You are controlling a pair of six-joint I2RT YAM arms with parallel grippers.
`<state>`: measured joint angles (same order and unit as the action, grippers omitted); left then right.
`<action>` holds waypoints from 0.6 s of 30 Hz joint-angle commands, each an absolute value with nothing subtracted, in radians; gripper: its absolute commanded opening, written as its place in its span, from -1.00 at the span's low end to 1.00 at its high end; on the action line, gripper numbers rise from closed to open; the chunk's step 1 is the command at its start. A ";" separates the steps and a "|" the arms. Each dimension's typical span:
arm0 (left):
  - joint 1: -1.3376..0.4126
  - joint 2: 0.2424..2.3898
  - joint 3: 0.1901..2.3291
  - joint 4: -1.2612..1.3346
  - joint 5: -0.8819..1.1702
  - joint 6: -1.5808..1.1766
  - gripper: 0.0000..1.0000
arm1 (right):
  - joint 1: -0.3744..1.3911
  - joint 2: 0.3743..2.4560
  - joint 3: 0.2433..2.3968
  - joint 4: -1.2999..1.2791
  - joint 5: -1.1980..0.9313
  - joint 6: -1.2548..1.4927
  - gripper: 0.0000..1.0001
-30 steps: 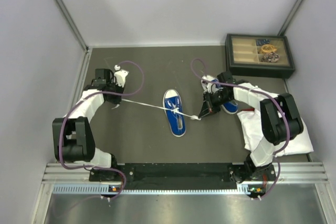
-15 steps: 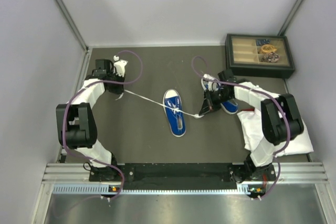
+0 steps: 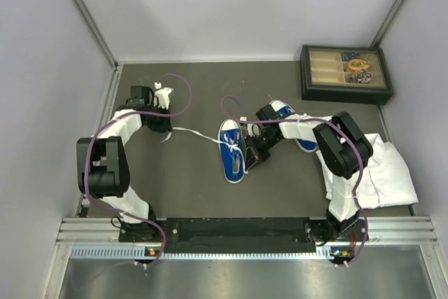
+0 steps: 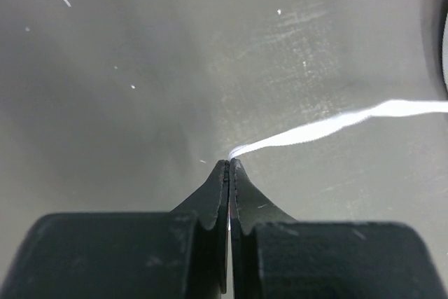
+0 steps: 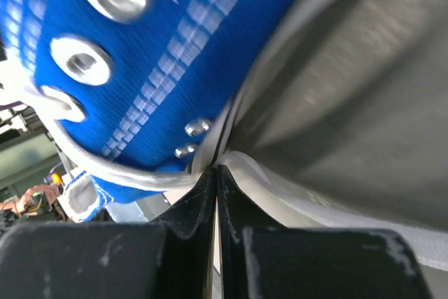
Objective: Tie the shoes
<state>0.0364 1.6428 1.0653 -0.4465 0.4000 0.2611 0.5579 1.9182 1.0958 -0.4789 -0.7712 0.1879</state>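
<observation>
One blue sneaker (image 3: 232, 150) with a white toe cap lies mid-table. The second sneaker (image 3: 295, 129) lies to its right, partly under my right arm. My left gripper (image 3: 164, 126) is shut on the end of a white lace (image 3: 194, 134) that runs right to the middle sneaker. In the left wrist view the jaws (image 4: 229, 164) pinch the lace (image 4: 329, 124) at their tips. My right gripper (image 3: 249, 163) sits against the middle sneaker's right side. In the right wrist view it (image 5: 215, 170) is shut on a white lace (image 5: 122, 170) beside the blue canvas (image 5: 161, 47) and its eyelets.
A white cloth (image 3: 385, 173) lies at the right under my right arm. A dark compartment box (image 3: 345, 73) with small items stands at the back right. Grey walls enclose the table on the left, back and right.
My right gripper has moved left with its lace, from beside the second sneaker to the middle sneaker's side. The lace to my left gripper has slackened and shortened. The left gripper shifted slightly.
</observation>
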 commanded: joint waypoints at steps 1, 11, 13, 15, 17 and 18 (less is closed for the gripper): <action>0.032 1.605 1.051 -0.410 0.443 0.244 -1.00 | 0.575 1.914 1.158 -0.448 -0.790 0.213 -1.00; 0.041 1.600 1.026 -0.410 0.377 0.291 -1.00 | 0.428 1.704 1.066 -0.517 -0.687 0.164 -1.00; 0.041 1.623 1.029 -0.446 0.426 0.334 -1.00 | 0.426 1.704 1.084 -0.564 -0.719 0.124 -0.72; 0.040 1.644 1.049 -0.486 0.457 0.395 -1.00 | 0.426 1.709 1.127 -0.610 -0.742 0.083 -0.40; 0.041 1.651 1.075 -0.544 0.498 0.431 -0.61 | 0.422 1.691 1.163 -0.662 -0.742 0.049 -0.02; 0.043 1.648 1.083 -0.557 0.515 0.460 -0.49 | 0.405 1.677 1.172 -0.678 -0.741 0.005 0.10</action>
